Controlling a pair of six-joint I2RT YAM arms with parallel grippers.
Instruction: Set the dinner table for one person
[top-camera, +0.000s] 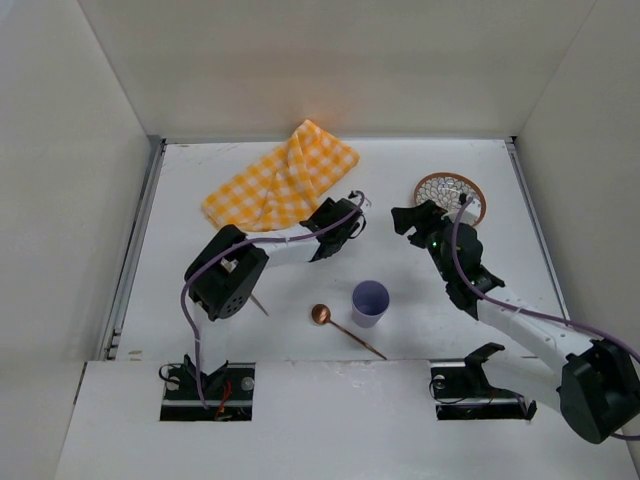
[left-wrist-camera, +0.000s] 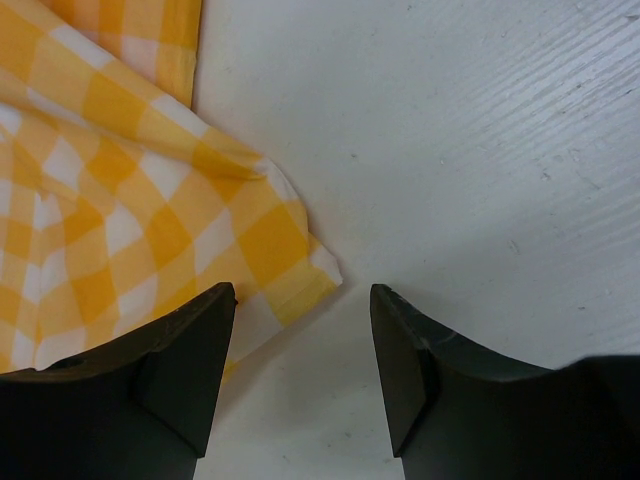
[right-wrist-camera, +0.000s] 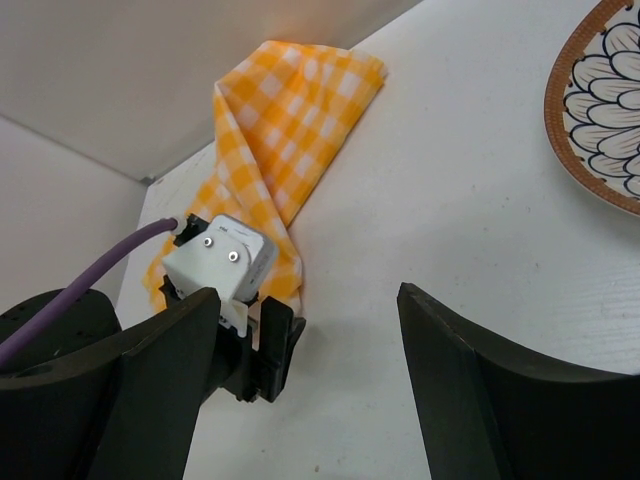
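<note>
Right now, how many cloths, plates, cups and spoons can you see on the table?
Cloth: 1
Plate: 1
Cup: 1
Spoon: 1
Total: 4
</note>
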